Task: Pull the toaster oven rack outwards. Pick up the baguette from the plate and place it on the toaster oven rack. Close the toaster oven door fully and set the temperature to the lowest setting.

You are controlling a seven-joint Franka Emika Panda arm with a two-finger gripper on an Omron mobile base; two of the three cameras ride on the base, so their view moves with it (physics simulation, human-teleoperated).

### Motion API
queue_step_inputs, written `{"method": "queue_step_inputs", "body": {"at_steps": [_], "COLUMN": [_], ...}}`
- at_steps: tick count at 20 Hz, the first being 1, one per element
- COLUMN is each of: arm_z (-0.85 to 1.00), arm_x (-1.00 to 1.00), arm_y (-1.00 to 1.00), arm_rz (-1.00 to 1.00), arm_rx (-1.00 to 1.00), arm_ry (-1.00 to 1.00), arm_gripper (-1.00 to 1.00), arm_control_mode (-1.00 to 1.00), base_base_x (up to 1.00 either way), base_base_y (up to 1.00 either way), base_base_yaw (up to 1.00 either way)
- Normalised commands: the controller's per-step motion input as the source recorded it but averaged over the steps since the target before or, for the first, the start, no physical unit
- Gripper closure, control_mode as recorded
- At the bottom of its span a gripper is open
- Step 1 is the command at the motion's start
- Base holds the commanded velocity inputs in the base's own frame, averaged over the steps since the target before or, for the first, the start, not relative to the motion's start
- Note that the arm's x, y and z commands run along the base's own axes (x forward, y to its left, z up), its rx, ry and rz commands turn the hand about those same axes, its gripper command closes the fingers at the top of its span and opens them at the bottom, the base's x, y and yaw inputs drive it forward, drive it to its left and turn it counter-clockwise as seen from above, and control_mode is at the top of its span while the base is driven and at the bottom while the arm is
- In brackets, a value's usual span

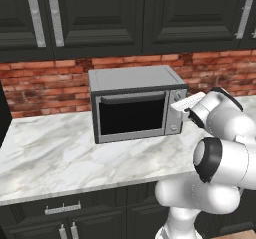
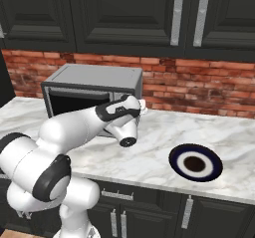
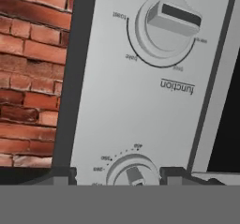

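With my gripper (image 3: 119, 174) at the toaster oven (image 1: 132, 103) knob panel, item: temperature knob (image 3: 132, 174), dead ahead between my fingertips (image 3: 61, 174). Jaws part-open, straddling it; contact unclear. Its raised bar runs roughly top to bottom in the hand view. Door (image 1: 131, 114) shut; plate (image 2: 195, 163) bare.

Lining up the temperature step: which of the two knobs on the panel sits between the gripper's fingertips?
The numbered dial, sitting between the gripper tips in the hand view. The larger knob, labelled "function", sits well clear of them.
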Motion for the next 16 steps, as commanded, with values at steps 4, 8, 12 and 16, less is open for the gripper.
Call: {"method": "queue_step_inputs", "body": {"at_steps": [4, 8, 12, 16], "arm_z": [0.00, 0.00, 0.07, 0.05], "arm_x": [0.32, 0.12, 0.00, 0.00], "arm_y": [0.07, 0.14, 0.41, 0.42], "arm_rz": [0.00, 0.00, 0.00, 0.00], "arm_rx": [-0.05, -0.10, -0.30, -0.43], "arm_ry": [-0.01, -0.06, -0.26, -0.37], "arm_gripper": [1.00, 1.00, 1.00, 1.00], "arm_control_mode": [-1.00, -1.00, -1.00, -1.00], "base_base_x": [0.00, 0.00, 0.00, 0.00], "base_base_y": [0.00, 0.00, 0.00, 0.00], "base_base_yaw": [0.00, 0.00, 0.00, 0.00]}}
